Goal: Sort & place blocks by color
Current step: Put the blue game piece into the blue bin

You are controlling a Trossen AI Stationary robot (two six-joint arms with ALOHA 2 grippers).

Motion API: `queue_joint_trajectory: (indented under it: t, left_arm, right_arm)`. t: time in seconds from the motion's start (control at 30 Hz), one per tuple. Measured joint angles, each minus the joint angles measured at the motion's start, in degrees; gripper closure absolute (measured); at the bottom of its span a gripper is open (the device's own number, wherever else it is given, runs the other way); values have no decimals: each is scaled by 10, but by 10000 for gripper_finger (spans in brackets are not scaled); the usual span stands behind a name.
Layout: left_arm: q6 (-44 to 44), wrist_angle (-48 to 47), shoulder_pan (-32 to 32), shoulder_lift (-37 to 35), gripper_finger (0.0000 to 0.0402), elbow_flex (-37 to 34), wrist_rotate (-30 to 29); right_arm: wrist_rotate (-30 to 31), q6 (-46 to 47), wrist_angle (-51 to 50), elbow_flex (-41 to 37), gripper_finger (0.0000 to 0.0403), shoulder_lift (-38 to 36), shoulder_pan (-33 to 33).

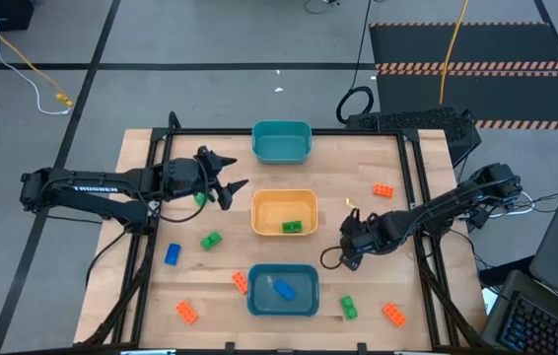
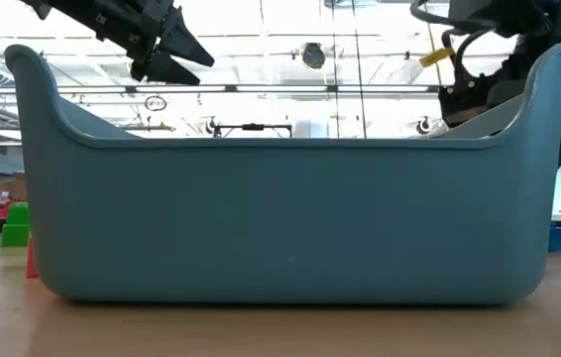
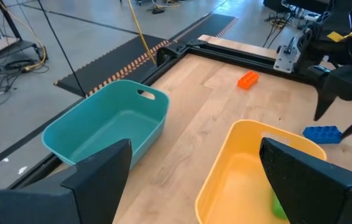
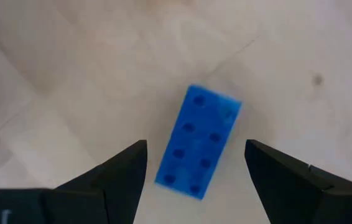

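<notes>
Right gripper (image 4: 194,165) spread wide, poised straight over small blue studded plastic brick (image 4: 199,142) lying flat on table: lined up for a pinch. Left gripper (image 1: 230,183) also spread, empty, parked left of yellow-orange plastic bin (image 1: 259,214), out of the way.

White "TROSSEN" lettering runs along the left arm (image 1: 92,188).

We see a wooden table (image 1: 289,170) carrying three bins (image 1: 283,214) along its twelve-to-six line, with blocks (image 1: 210,240) scattered around them.
</notes>
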Motion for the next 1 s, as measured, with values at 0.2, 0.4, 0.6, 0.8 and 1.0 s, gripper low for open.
queue_joint_trajectory:
  t: [0.2, 0.4, 0.6, 0.8, 1.0]
  left_arm:
    - [-13, -27, 0, 0, 46, 0, 1]
    - [-12, -27, 0, 0, 46, 0, 2]
    - [-13, -29, 0, 0, 46, 0, 2]
    - [-13, -27, 0, 0, 46, 0, 15]
    - [-17, -29, -6, 0, 46, 0, 15]
  right_arm:
    - [10, 15, 5, 0, 140, 12, 15]
    - [8, 8, 6, 0, 140, 67, 18]
    - [9, -22, 10, 2, 151, 85, 18]
    - [6, -40, 11, 2, 244, 85, 18]
    - [22, -86, 8, 1, 271, 77, 8]
